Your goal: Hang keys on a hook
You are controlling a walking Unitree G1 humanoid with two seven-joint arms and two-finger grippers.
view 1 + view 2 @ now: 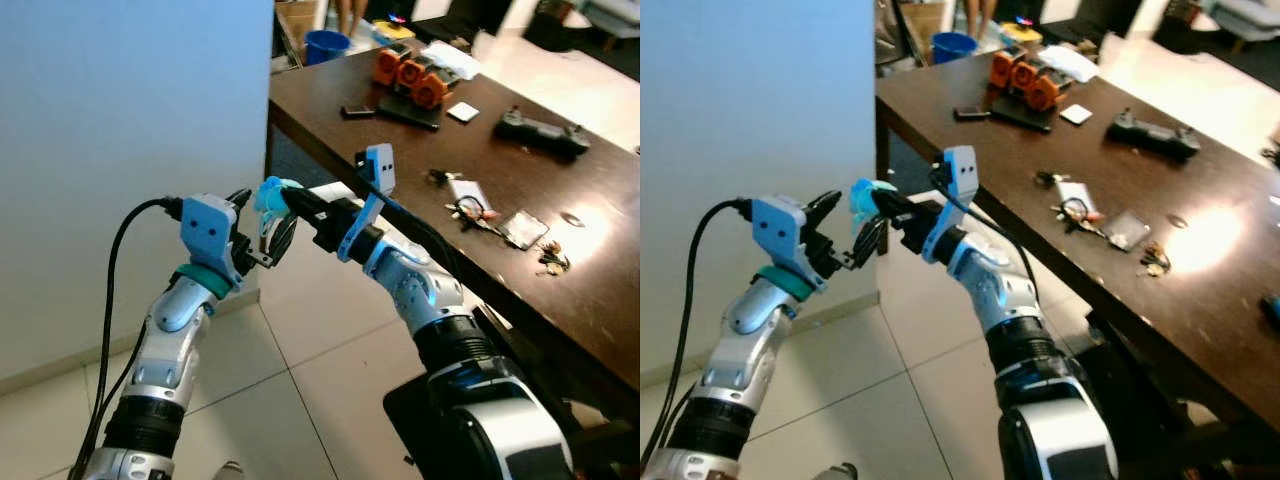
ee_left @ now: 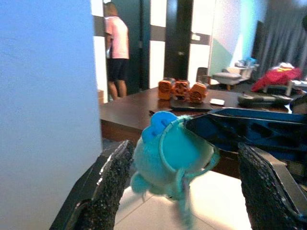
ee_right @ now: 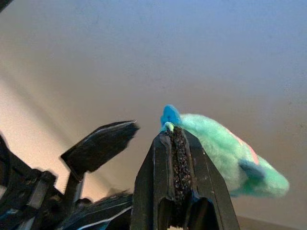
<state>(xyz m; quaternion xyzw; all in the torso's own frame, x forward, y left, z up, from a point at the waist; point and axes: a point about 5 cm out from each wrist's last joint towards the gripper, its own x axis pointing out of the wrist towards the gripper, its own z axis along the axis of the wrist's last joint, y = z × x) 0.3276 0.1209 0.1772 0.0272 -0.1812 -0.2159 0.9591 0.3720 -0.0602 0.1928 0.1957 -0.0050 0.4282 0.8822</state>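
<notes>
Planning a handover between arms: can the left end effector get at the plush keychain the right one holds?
Probably yes: the left end effector is open, its fingers either side of the plush keychain, which the right end effector pinches, nothing between.

Dark wood table as landmark: on it, far end, 3 orange cylindrical items w/ small white square just beside; black controller-type device nr middle. Blue bucket on floor beyond table's far corner; pale wall left of table. Person in pink top, dark shorts standing well beyond table.
</notes>
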